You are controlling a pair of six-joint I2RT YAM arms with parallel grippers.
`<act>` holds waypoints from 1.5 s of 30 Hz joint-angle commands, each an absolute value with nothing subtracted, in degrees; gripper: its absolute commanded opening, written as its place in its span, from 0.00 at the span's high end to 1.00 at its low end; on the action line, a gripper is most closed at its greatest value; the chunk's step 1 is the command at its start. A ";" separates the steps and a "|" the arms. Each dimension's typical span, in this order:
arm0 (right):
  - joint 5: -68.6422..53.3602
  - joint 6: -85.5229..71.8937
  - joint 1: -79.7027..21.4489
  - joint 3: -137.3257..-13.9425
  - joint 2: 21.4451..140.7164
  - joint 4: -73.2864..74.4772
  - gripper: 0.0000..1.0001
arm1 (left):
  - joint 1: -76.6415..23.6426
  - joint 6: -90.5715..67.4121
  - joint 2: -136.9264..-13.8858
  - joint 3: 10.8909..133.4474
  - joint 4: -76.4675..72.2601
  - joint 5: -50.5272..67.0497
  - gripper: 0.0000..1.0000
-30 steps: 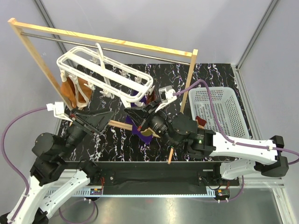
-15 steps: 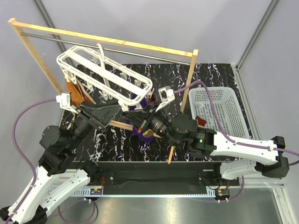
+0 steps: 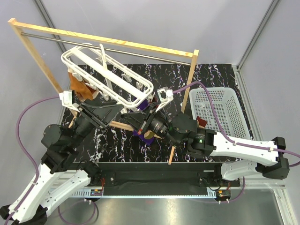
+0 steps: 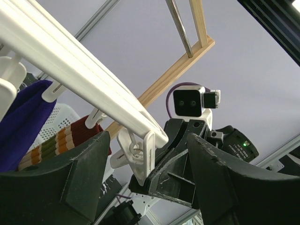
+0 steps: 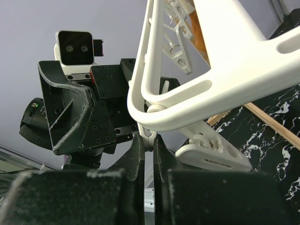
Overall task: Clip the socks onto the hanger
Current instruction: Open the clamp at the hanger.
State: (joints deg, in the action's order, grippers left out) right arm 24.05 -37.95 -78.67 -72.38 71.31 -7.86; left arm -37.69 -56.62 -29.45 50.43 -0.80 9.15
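1. **Change.** The left arm has risen a little and edged in toward the hanger's [image 3: 107,70] near right corner. The hanger itself has tipped slightly, its left end shifting toward the wooden rack [image 3: 108,42] from which it hangs.
2. **Left hand** [image 4: 146,140]. Its fingers are spread wide beneath the hanger's rail. A white clip peg [image 4: 140,161] dangles between them, and neither finger appears to touch it.
3. **Right hand** [image 5: 147,139]. It stays closed directly under the hanger's rounded corner. A white peg stem [image 5: 148,133] is pinched between its fingers. This grip probably steadies the hanger.
4. **Task object.** One striped sock [image 4: 63,140] hangs below the hanger's rail, just beside a purple cloth [image 4: 21,122] and behind the bracketed peg. Whether a peg already grips it cannot be told. In the top view the right arm hides it. An orange cloth [image 3: 79,86] hangs at the hanger's left end.
5. **Meaning.** The left arm's approach looks complete, and the open hand now brackets a free peg. The likely next step is to squeeze that peg open, and the sock must then be brought up to the hanger and into its mouth. The hanger swings freely, so a push from either hand could carry the peg out from between the fingers.
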 commanded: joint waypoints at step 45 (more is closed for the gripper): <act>15.91 -45.53 -75.15 -68.47 68.64 -13.45 1.00 | -37.88 -60.38 -26.81 43.16 -12.92 9.93 0.51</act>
State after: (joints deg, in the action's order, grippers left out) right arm 17.10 -44.49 -75.53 -68.53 69.28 -10.96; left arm -37.69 -61.04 -27.18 43.44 -8.80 9.45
